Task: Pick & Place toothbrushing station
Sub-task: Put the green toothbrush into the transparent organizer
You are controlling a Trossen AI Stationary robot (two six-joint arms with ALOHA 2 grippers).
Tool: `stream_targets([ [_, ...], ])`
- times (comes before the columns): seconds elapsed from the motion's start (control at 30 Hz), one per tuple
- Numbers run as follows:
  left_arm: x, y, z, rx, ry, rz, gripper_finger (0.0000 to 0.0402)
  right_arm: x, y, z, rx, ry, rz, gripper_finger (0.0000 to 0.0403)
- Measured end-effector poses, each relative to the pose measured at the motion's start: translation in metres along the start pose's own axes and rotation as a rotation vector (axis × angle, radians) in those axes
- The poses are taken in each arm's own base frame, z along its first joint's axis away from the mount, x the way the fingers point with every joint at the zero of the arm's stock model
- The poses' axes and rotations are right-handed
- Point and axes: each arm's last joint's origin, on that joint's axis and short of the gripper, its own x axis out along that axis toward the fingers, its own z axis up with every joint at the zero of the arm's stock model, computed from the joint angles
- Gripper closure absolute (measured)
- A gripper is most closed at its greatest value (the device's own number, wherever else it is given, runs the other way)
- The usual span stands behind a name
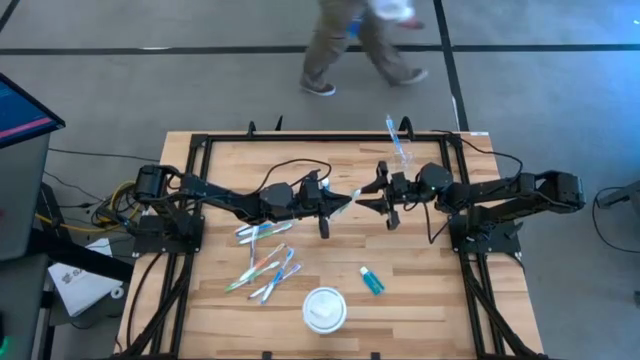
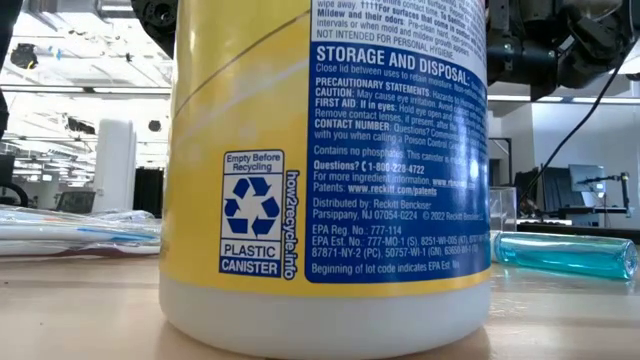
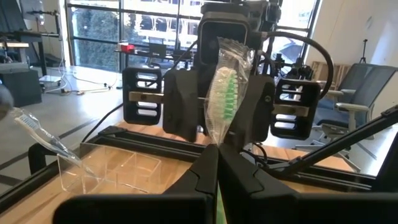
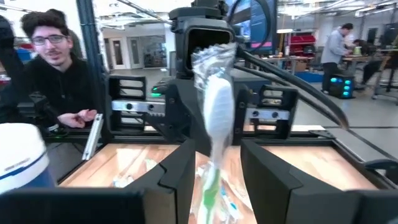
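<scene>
Looming nearest the low camera, a yellow and blue plastic canister is filling most of that view, with a blue tube lying on the wood at its three o'clock side and wrapped toothbrushes being glimpsed at nine o'clock. From above, the two arms are being seen meeting nose to nose over the middle of the wooden table. A green-bristled toothbrush in a clear wrapper is being pinched by the left gripper, whose fingers are pressed together on its handle, so the brush is standing in the air between the two arms. The right gripper is being held around the brush's far end, its fingers spread to either side of the white brush back with gaps showing, so no grip is being made out there. More wrapped brushes are lying scattered at seven o'clock from the grippers, the same blue tube at five o'clock, and the canister's white top at six o'clock near the table edge. A clear, boxy holder with compartments with one brush leaning in it is standing at one o'clock by the far edge. A walking person is being seen on the floor beyond
</scene>
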Motion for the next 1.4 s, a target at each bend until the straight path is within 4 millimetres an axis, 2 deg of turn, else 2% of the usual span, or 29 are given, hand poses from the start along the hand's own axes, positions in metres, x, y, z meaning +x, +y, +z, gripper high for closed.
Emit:
stream_targets([
  [1.4,0.0010,-0.0024,-0.0016,0.000,-0.031,-0.014,0.0401,0.0012,0.0038,0.0009,-0.023,-0.012,0.006,0.0290],
])
